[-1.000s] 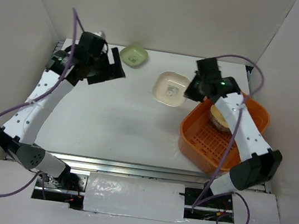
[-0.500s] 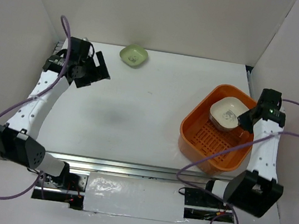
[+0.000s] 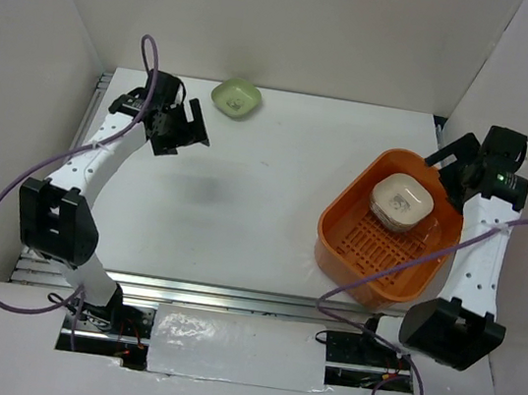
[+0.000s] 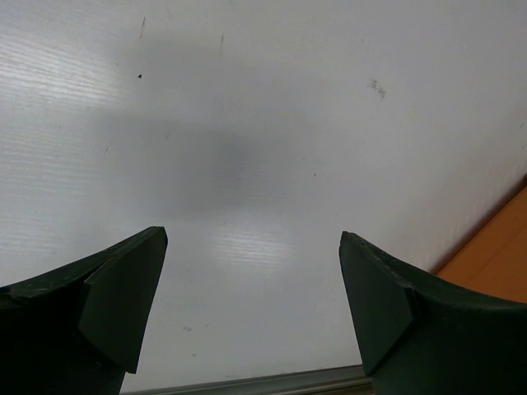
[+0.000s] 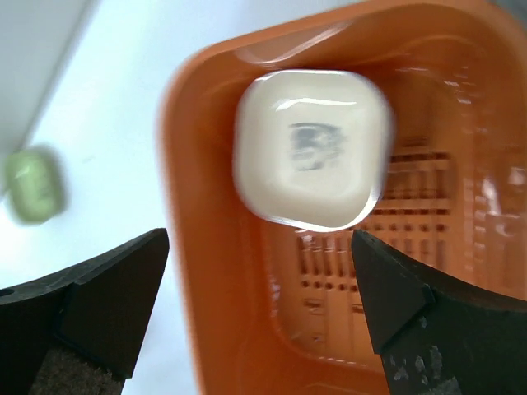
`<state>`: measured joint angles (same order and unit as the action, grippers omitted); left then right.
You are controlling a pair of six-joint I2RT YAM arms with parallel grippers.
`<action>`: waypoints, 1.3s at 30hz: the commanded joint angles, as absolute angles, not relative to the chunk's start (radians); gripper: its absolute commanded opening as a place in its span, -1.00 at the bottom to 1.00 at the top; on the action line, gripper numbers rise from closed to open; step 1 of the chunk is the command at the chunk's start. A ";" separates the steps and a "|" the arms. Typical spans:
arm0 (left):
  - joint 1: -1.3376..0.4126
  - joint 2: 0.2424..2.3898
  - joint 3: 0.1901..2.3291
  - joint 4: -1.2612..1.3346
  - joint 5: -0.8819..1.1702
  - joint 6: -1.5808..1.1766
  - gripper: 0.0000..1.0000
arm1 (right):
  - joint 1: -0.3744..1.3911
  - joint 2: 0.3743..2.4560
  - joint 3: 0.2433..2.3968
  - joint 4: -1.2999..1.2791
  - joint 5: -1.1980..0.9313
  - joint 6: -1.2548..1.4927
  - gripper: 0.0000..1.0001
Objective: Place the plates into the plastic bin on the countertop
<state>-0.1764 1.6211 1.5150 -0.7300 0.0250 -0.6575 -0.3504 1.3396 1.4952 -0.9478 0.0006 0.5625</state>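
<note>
The orange plastic bin point(image 3: 339, 241) stands at the right of the white countertop point(image 3: 242, 214). A cream plate point(image 3: 401, 200) lies inside it on top of a stack that it mostly hides. My right gripper point(image 3: 448, 165) hangs open over the bin's back right rim, holding nothing. In the right wrist view the cream plate point(image 5: 309, 148) shows beyond the open right gripper point(image 5: 260, 239), inside the bin point(image 5: 189, 164). A green plate point(image 3: 236, 97) sits at the back of the countertop, also blurred in the right wrist view point(image 5: 34, 185). My left gripper point(image 3: 189, 135) is open and empty, just left of the green plate.
A metal rail point(image 3: 229, 297) runs along the countertop's near edge, and white walls close in the back and both sides. The left wrist view looks across bare countertop point(image 4: 247, 148) between the open left gripper point(image 4: 254, 239), with a bin corner point(image 4: 494, 255) at its right.
My right gripper carried the cream plate from the countertop into the bin, opened and drew back to the far right. The left arm swung at the back left, staying open.
</note>
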 commanded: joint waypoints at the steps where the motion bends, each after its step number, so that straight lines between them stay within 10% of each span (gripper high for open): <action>1: -0.146 1.655 1.546 -0.617 0.006 -0.707 0.99 | -0.299 1.203 1.551 -0.939 -0.133 0.574 1.00; 7: -0.036 1.840 1.409 -0.319 0.115 -1.038 0.99 | -0.220 1.012 1.284 -0.703 -0.667 0.704 1.00; 16: -0.031 2.098 1.304 0.343 0.183 -1.259 0.99 | -0.071 0.873 1.163 -0.627 -0.716 0.695 1.00; 29: -0.115 2.605 2.138 -0.303 -0.050 -1.351 0.99 | 0.032 0.839 1.117 -0.706 -0.709 0.683 1.00; 32: -0.136 2.632 2.209 -0.465 -0.150 -1.396 0.82 | 0.032 0.845 1.147 -0.735 -0.712 0.673 1.00; 36: -0.147 2.670 2.269 -0.515 -0.182 -1.376 -0.34 | 0.029 0.871 1.213 -0.775 -0.716 0.667 1.00; 39: -0.150 2.720 2.339 -0.491 -0.169 -1.313 -0.51 | 0.032 0.887 1.267 -0.807 -0.712 0.652 1.00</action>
